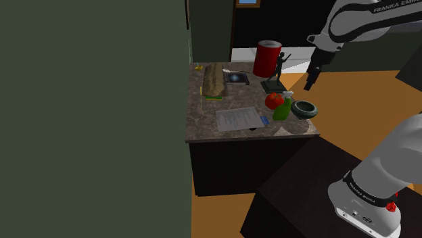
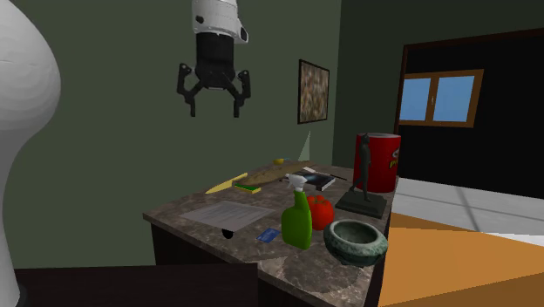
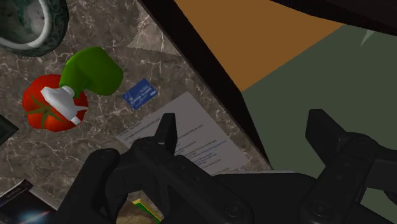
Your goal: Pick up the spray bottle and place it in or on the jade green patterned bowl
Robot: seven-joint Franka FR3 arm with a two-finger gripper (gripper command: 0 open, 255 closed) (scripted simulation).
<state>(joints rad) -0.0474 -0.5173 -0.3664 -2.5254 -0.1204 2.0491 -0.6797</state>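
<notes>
The green spray bottle with a white nozzle stands upright on the marble table, right beside a red tomato. Next to it, near the table's edge, sits the dark green patterned bowl, with nothing in it. My gripper hangs open high above the table, well clear of both, with nothing between its fingers. In the wrist view the bottle and the bowl lie far off to one side of the fingers. In the shoulder view the gripper hovers above the bowl and the bottle.
A red can and a dark figurine stand behind the bowl. A sheet of paper, a blue card, a long loaf and a book lie on the table. A green wall rises alongside it.
</notes>
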